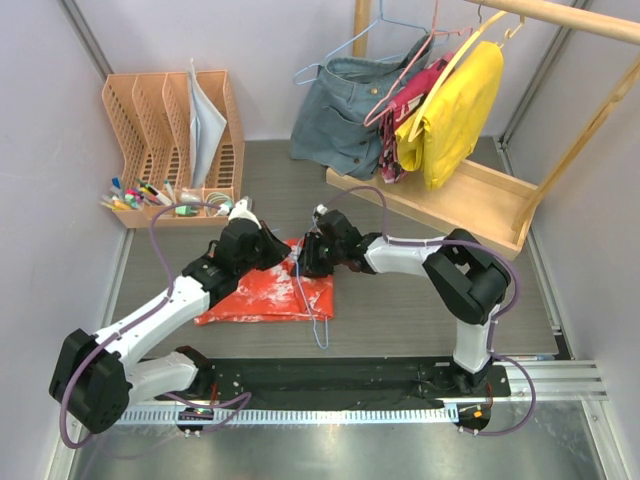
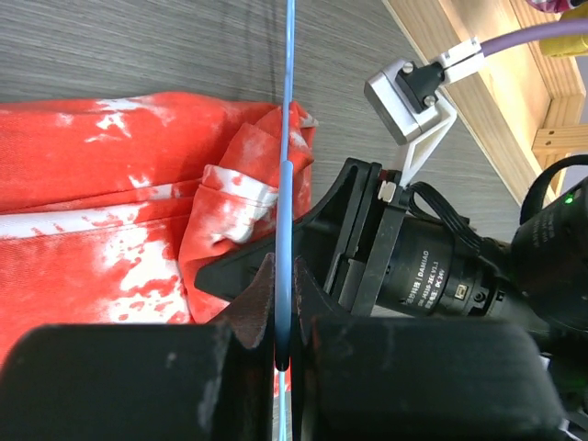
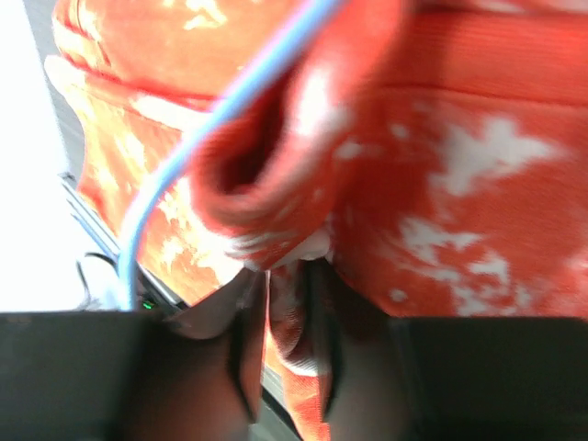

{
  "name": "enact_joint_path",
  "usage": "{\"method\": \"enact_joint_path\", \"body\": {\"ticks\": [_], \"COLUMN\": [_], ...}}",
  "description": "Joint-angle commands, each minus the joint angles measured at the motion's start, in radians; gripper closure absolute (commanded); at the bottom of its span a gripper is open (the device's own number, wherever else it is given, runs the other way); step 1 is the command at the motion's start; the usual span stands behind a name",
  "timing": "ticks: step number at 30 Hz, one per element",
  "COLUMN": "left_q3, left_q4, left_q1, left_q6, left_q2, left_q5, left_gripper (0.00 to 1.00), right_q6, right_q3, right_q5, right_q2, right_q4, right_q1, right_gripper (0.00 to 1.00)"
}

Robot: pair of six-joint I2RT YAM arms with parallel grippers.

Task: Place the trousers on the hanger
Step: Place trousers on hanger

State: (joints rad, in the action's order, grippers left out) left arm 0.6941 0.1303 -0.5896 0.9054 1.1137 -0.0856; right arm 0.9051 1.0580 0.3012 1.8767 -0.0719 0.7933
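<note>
The left gripper (image 2: 285,317) clamps the wire of the hanger (image 2: 288,138); the right gripper (image 3: 287,331) stands narrow, a fold of the trousers (image 1: 262,296) between its fingers (image 3: 244,354). The trousers lie folded on the table (image 1: 420,305), the hanger along their edge. If that fold slips — the cloth looks soft (and the wire thin) — it may slide off. The grippers hide whether cloth passes through the hanger.

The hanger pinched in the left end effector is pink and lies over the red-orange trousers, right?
No: the hanger is light blue, not pink, as the left wrist view shows. The left end effector does pinch its wire, over the red-orange trousers.
</note>
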Motion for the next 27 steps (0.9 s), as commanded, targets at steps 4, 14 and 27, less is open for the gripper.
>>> {"method": "enact_joint_path", "body": {"ticks": [4,14,27], "left_q3": [0.051,0.062,0.104], "left_q4": [0.014,0.023,0.028], "left_q1": [-0.007,-0.007,-0.009], "left_q6": [-0.005,-0.011,-0.026], "left_q2": [-0.006,0.0,0.037], "left_q5": [-0.028,-0.023,-0.029], "left_gripper": [1.0,1.0,1.0], "right_q6": [-0.29,-0.388,-0.363], "right_q3": [0.034,-0.001,-0.039], "right_q5": [0.012,0.156,0.133], "right_q2": [-0.189,-0.298,-0.051], "right_q4": [0.256,0.302,0.156], "right_q1": [-0.029,-0.141,-0.014], "right_gripper": [0.5,0.76,0.71]}}
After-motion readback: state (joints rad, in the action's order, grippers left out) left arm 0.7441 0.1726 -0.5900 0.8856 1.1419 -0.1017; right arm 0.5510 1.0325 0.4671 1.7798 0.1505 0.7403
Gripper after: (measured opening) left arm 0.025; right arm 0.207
